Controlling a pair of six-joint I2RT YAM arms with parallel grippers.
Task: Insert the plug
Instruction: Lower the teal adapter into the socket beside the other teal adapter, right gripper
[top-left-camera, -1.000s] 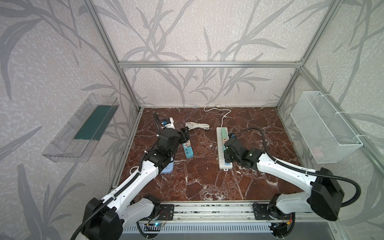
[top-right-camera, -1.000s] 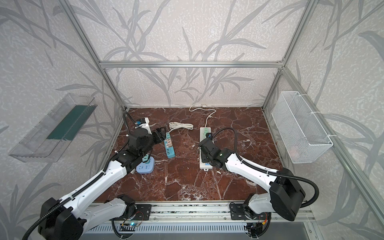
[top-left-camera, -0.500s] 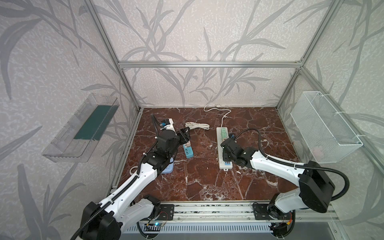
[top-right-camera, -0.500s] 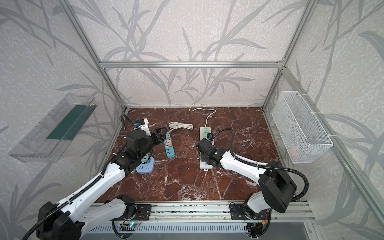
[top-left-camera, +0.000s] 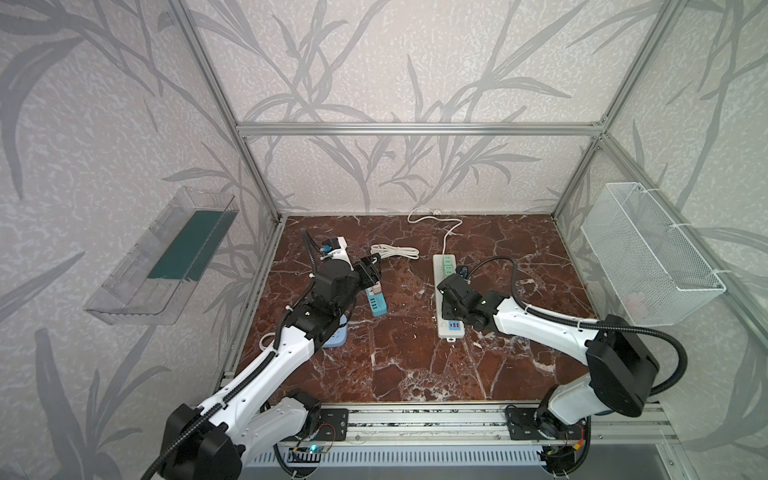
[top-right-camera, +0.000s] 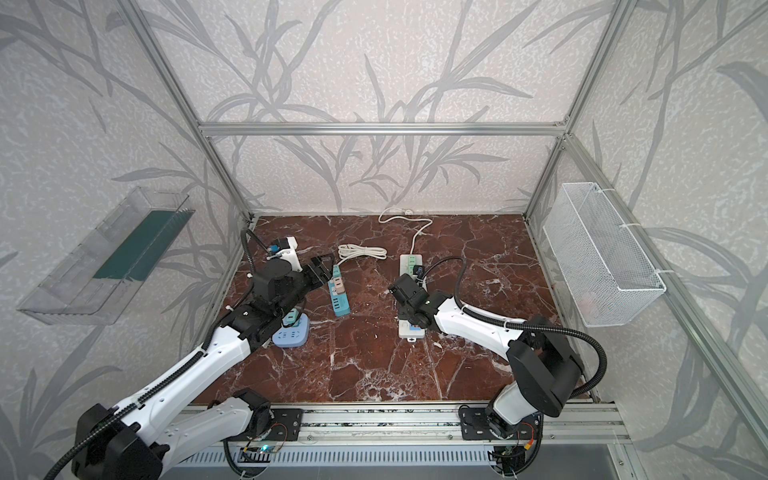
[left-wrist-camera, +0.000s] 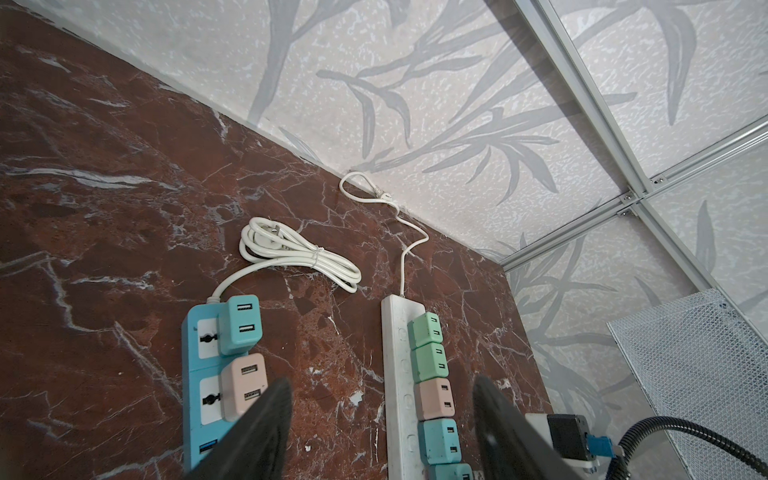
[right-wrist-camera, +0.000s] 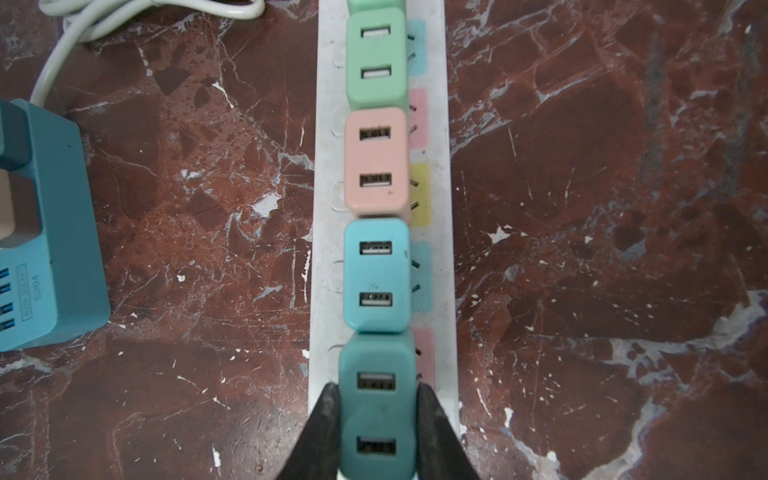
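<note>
So over the last sec the right claw looked like it crept a touch further along the white power strip twd the back wall, and the arm behind it swung round w/ it. Small shift, nothing dramatic. It was clamped tight on the dark teal plug, one finger each side. The plug sat right over the strip, just beside the light blue plug next in the row and pretty square to it. Couldn't tell if the prongs were all the way in tho, the plug body hid them. Meanwhile the left claw barely budged, fingers wide apart w/ nothing in them, hovering by the blue strip on the table. Imo the insert was basically at the push-down stage, prob just needed pressing home and letting go
</note>
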